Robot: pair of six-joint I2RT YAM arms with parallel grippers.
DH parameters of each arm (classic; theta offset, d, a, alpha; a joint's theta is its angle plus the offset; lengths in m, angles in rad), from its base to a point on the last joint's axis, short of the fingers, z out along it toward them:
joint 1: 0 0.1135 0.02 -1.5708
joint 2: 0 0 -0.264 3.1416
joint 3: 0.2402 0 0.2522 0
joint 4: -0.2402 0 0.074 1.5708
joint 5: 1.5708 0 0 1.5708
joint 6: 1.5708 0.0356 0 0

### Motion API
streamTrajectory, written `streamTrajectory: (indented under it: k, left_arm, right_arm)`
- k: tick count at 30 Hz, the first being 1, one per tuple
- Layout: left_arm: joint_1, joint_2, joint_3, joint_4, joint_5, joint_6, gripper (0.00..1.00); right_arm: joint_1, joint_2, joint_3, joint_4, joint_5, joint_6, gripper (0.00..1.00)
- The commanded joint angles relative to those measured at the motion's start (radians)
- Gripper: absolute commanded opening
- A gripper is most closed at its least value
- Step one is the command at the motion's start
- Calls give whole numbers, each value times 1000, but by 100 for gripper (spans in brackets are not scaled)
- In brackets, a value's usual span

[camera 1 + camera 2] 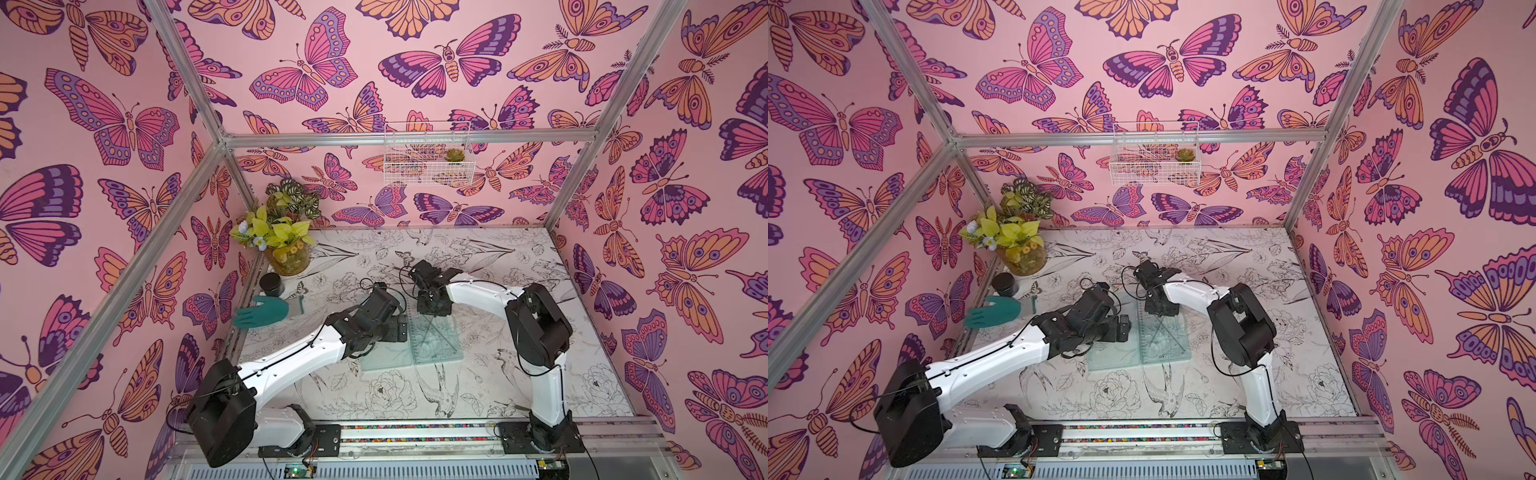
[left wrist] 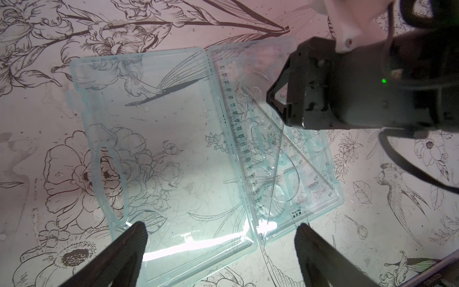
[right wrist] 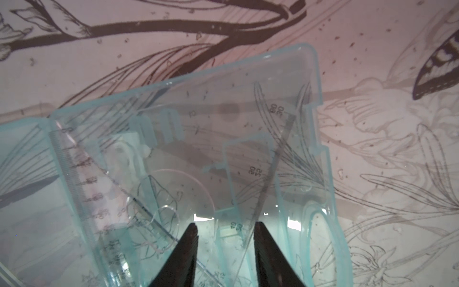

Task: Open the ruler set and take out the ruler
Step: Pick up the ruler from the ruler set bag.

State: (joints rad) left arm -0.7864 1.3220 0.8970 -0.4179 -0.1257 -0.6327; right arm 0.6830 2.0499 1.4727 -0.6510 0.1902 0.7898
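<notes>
Right gripper, jaws apart, over triangle ruler in open ruler set.

showed the ruler set spread open and flat on the floral-printed table. caught the right gripper down over the half holding a straight ruler along the hinge and a set square. framed the left gripper, fingers wide apart, over the case's edge.
</notes>
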Motion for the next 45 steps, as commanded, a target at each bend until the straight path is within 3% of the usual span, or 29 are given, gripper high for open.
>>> streamTrajectory:
  k: [1, 12, 27, 45]
  left_arm:
    - [6, -21, -25, 4, -16, 14, 95]
    - [18, -30, -41, 10, -6, 18, 95]
    - [27, -36, -50, 17, 4, 25, 95]
    - [34, -18, -33, 13, 21, 25, 95]
  right_arm:
    - [-5, 28, 23, -12, 7, 22, 38]
    - [-5, 55, 27, -15, 14, 15, 32]
    - [1, 87, 47, -35, 38, -6, 33]
    - [3, 4, 29, -37, 64, -30, 19]
